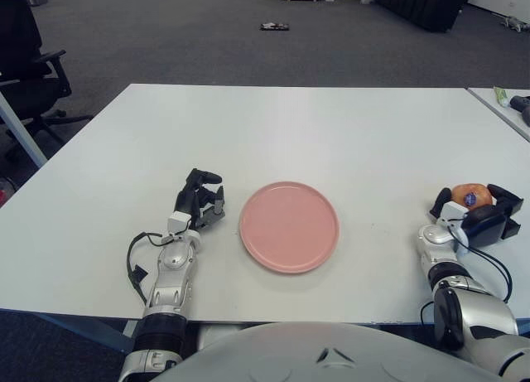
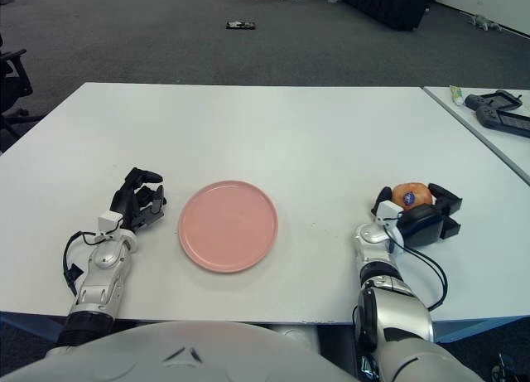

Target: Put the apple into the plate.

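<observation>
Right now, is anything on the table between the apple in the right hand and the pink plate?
No. The right hand grips the apple, and only bare white table lies between it and the plate. The left hand sits beyond the plate's left side.

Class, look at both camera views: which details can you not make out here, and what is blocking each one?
- Underside of the apple: hidden by the right hand gripping it, both views.
- Whether the apple is off the table: hand covers the gap.
- Left hand palm, beside the plate: faces away, curled fingers hide it.
</observation>
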`<action>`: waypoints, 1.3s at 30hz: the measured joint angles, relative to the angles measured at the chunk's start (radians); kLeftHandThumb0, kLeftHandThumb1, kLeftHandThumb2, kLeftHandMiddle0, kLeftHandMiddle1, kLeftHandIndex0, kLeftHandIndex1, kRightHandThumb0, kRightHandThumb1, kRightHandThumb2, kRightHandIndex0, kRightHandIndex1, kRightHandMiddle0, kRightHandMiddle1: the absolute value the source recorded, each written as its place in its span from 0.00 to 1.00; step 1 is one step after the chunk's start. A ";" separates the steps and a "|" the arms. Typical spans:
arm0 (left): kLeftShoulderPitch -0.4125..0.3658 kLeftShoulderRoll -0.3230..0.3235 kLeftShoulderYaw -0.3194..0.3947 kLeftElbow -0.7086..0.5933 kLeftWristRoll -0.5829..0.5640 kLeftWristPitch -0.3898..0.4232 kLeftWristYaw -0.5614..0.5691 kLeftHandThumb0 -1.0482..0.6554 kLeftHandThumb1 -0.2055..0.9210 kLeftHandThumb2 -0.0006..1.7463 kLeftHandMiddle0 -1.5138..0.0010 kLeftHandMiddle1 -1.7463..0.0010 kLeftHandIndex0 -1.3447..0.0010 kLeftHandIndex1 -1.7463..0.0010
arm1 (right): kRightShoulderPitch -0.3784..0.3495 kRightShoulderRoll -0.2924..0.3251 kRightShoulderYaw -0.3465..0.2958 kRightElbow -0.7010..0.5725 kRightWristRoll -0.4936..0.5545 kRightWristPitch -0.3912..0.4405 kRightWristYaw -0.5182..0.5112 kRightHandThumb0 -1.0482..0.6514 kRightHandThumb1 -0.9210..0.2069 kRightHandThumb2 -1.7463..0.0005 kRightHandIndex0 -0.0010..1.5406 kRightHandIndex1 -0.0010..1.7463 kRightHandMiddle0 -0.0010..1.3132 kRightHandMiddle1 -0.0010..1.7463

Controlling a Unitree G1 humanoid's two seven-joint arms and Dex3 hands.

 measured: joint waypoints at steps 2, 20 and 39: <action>0.000 -0.001 0.000 0.000 0.000 0.000 0.000 0.38 0.73 0.54 0.63 0.00 0.71 0.00 | 0.003 0.003 0.019 -0.003 -0.019 -0.030 -0.015 0.61 0.77 0.08 0.54 0.97 0.44 1.00; -0.001 -0.006 0.000 0.001 0.000 -0.003 0.002 0.38 0.73 0.54 0.63 0.00 0.71 0.00 | 0.048 0.051 0.167 -0.236 -0.233 -0.084 -0.116 0.61 0.77 0.07 0.54 0.98 0.44 1.00; -0.002 -0.008 -0.004 0.012 0.020 -0.015 0.028 0.38 0.73 0.54 0.63 0.00 0.71 0.00 | 0.137 0.129 0.344 -0.587 -0.437 -0.084 -0.034 0.61 0.77 0.08 0.54 0.97 0.44 1.00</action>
